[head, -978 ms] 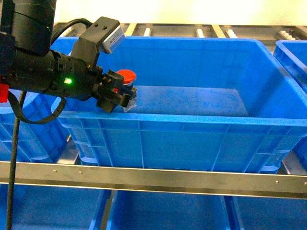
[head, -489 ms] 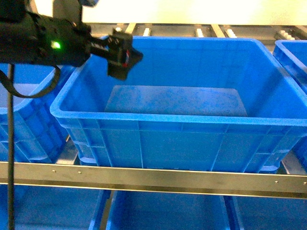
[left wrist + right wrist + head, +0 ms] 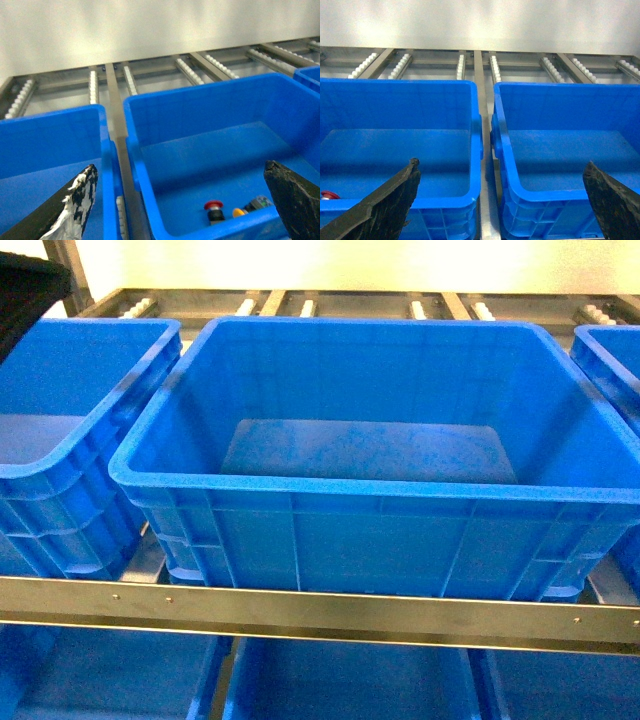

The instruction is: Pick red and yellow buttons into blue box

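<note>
In the left wrist view the red button (image 3: 214, 210) stands upright on the floor of the blue box (image 3: 200, 107), close to its near wall. Right beside it the yellow button (image 3: 239, 212) lies tipped over, its dark body pointing right. My left gripper (image 3: 181, 169) is open, drawn back in front of the boxes, well clear of both. My right gripper (image 3: 502, 165) is open and empty in front of the boxes, facing the gap between two of them, and the red button's cap (image 3: 327, 195) peeks in at the lower left. In the head view the blue box (image 3: 330, 485) hides both buttons behind its near wall.
Blue boxes stand on either side: one to the left (image 3: 70, 430) and one to the right (image 3: 610, 360). They rest on a roller rack (image 3: 190, 70) with a metal front rail (image 3: 320, 610). More blue bins sit on the shelf below (image 3: 350, 685).
A second ago my left gripper held the red button just inside the box. It then rose empty and has left the head view at the top left.
</note>
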